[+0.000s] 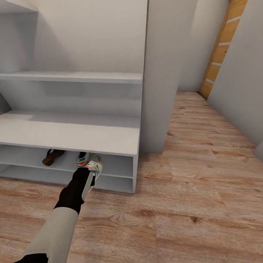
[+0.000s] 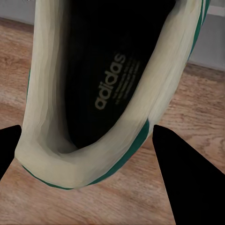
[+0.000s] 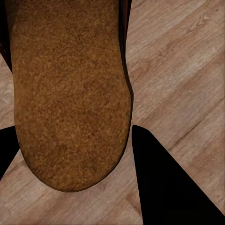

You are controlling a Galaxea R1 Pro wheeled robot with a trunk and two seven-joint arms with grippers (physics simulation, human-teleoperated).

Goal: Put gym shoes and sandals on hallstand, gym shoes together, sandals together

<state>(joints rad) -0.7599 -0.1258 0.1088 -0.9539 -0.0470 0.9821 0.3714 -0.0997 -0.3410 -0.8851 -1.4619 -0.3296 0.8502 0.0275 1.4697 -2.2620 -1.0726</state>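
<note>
My left gripper clamps 1 gym shoe at the hallstand's low shelf near another sneaker and sandal; right gripper clamps the 2nd sandal.

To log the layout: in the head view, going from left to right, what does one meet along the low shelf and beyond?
Dark brown leather sandal → cream-white gym shoe with green stripes at the left gripper → pale grey rack's end panel → light brown wood-plank floor.
</note>
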